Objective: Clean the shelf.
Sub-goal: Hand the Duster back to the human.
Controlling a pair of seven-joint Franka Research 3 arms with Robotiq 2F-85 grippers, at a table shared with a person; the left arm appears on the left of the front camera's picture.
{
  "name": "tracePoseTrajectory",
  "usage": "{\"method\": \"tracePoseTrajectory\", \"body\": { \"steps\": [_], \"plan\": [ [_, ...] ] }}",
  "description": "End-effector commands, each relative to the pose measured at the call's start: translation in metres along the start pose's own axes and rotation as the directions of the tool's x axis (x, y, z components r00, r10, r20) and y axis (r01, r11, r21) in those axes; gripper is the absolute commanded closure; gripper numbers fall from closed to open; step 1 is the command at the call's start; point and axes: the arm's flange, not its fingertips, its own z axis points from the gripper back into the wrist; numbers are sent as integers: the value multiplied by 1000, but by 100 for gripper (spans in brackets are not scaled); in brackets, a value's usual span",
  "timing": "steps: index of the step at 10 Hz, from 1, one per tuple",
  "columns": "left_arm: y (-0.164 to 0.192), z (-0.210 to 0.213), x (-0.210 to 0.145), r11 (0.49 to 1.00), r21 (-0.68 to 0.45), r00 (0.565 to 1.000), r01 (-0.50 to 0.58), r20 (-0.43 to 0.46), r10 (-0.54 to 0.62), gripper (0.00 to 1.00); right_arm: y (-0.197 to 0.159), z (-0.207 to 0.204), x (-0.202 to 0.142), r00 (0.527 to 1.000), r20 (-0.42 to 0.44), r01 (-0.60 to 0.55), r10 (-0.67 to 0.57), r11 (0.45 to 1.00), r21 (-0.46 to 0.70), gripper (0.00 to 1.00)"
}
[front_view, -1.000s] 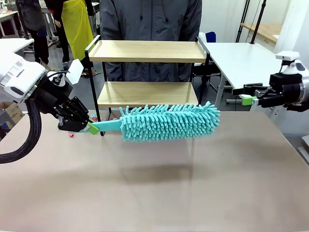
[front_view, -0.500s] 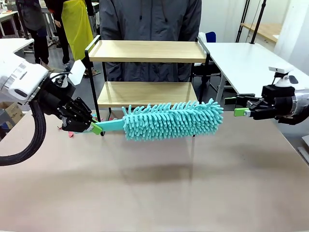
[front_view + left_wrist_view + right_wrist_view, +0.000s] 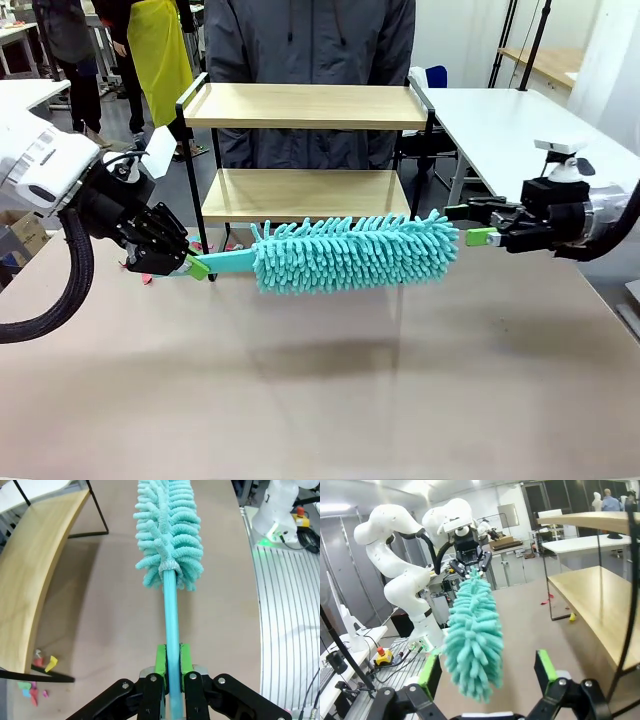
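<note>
counter (image 3: 320, 400): broad, matte tan, flat. shelf (image 3: 305, 105) at its far edge, person's dark jacket (image 3: 310, 40) right behind; two pale wooden boards in a thin black frame. small coloured scraps (image 3: 37, 682) lie by its foot. duster (image 3: 350, 252), teal, shaggy chenille, held level above the counter in front of the lower board. left gripper (image 3: 192, 265) fingers clamped on its smooth teal handle. right gripper (image 3: 470, 225) fingers spread wide, just beside the duster tip, holding nothing.
</note>
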Motion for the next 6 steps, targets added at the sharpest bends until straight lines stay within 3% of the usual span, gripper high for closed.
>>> {"method": "tracePoseTrajectory", "body": {
  "steps": [1,6],
  "plan": [
    [0,2,1,1000,-3,1000,6,21,-6,87,2,-27,-2,999,16,33,-34,999,25,0],
    [0,2,1,1000,-3,1000,6,21,-6,87,6,-61,-14,999,-16,44,-43,995,89,0]
  ]
}}
